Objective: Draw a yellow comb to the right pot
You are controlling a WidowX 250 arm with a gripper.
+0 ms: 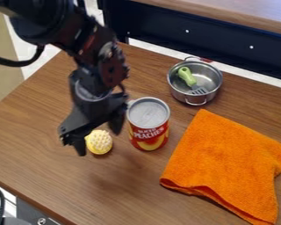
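Note:
The black gripper [98,139] hangs over the left part of the wooden table, open, with one finger on each side of a small yellow object [100,143]. That object is rounded with a pale, bumpy top, probably the comb; whether the fingers touch it I cannot tell. At the upper right of the view stands a silver metal pot [176,90] with two loop handles. A green-handled utensil [187,76] with a grey slotted end lies inside the pot.
A red and yellow can [149,125] with a silver lid stands upright close to the gripper's right. An orange cloth [228,165] lies spread at the right. The table's [49,176] front edge runs across the lower left. A dark panel stands behind the pot.

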